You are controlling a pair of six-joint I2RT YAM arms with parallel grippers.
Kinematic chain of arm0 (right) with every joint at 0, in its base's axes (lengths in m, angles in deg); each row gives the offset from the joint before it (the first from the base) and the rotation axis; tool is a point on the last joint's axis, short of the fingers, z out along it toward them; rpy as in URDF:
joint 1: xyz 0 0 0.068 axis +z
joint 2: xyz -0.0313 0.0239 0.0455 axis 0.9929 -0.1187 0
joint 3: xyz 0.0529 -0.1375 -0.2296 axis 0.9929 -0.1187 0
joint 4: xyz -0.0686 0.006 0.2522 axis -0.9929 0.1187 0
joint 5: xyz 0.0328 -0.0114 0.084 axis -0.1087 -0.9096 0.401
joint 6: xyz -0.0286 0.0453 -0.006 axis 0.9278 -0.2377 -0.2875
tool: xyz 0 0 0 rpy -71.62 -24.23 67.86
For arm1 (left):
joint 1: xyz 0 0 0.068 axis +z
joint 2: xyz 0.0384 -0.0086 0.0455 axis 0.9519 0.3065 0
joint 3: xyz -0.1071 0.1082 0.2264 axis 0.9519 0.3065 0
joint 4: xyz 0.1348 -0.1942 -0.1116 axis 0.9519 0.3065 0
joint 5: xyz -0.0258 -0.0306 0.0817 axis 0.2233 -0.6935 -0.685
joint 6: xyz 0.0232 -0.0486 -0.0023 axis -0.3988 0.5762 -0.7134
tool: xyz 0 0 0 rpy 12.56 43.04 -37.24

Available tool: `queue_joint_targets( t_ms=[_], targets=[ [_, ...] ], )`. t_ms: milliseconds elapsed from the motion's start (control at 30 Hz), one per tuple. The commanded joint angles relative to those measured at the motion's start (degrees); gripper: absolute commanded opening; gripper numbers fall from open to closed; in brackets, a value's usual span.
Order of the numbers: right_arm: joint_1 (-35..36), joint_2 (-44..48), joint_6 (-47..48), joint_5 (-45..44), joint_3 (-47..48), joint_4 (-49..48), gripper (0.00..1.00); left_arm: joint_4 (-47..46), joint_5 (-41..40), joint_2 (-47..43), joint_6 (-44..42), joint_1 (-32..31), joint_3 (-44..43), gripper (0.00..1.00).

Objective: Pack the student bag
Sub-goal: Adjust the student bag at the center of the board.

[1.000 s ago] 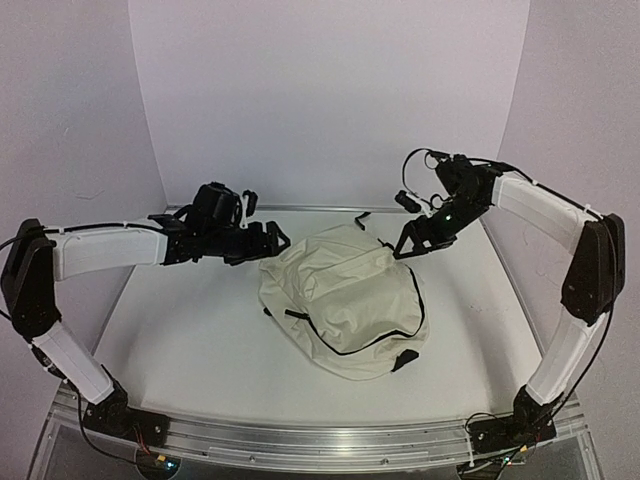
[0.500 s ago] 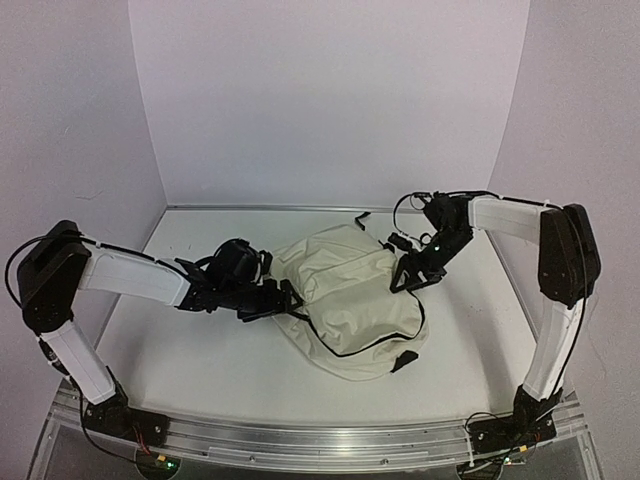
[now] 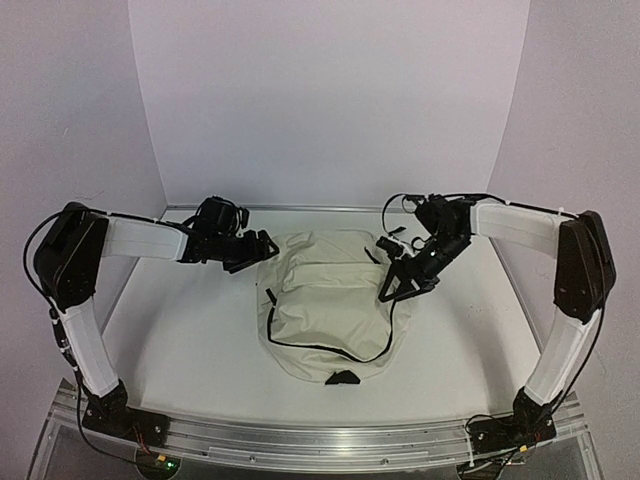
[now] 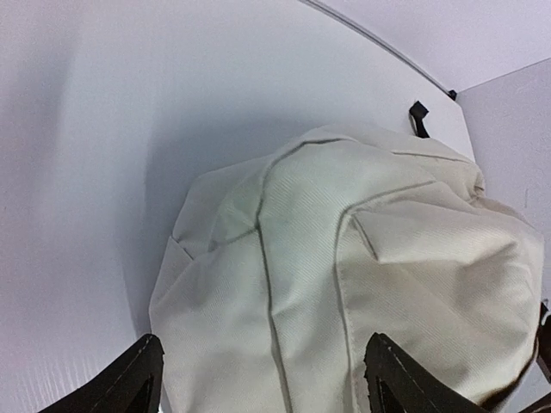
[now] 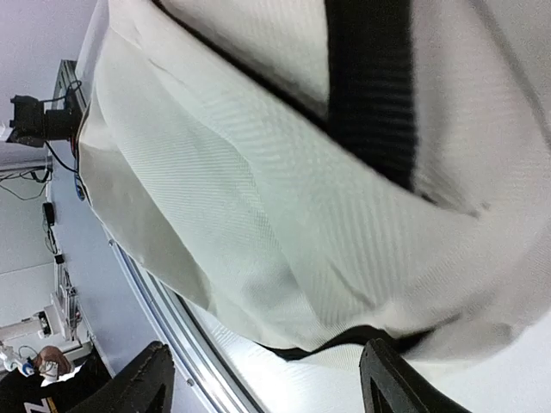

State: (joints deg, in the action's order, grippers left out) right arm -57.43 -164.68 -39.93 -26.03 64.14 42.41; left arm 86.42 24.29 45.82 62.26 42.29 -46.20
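The student bag [image 3: 330,300] lies flat in the middle of the white worktop [image 3: 180,330], its rounded end toward the arm bases and its top toward the back wall. A black zipper [image 3: 310,346] curves around the near part, and a small black tab [image 3: 343,377] sticks out at the near edge.

The left fingers [image 3: 262,243] hover at the bag's far-left corner. In the left wrist view both dark tips [image 4: 142,383] sit at the bottom corners of the frame, spread wide apart with nothing clamped between them — the cream fabric lies beyond them, with a black strap loop [image 4: 419,116] at its far end.

The right fingers [image 3: 393,288] are down at the bag's right edge, close against the fabric. In the right wrist view they [image 5: 151,383] are also spread wide and hold nothing; cream cloth fills the frame, crossed by a broad black strap [image 5: 370,86].
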Motion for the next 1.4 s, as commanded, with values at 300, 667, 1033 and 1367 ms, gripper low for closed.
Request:
queue_joint_targets(
  t_ms=[300,667,1033,1367],
  targets=[
    [-1.3,9.4,-5.0,-0.2,-16.0,-7.5,0.83,7.0,-4.3,-22.0,1.7,-19.6,16.6,0.84],
    [2.6,0.7,-4.9,0.5,-12.0,-9.1,0.67,10.8,-8.6,-20.6,9.9,-24.9,21.2,0.71],
    [0.5,4.7,-6.9,-4.4,-11.1,-10.2,0.52,11.8,-11.3,-23.0,12.7,-24.9,26.3,0.44],
    [3.2,11.5,-13.1,-1.5,-22.5,-23.8,0.67,9.7,-11.6,-26.2,13.7,-24.9,27.5,0.34]
  ],
)
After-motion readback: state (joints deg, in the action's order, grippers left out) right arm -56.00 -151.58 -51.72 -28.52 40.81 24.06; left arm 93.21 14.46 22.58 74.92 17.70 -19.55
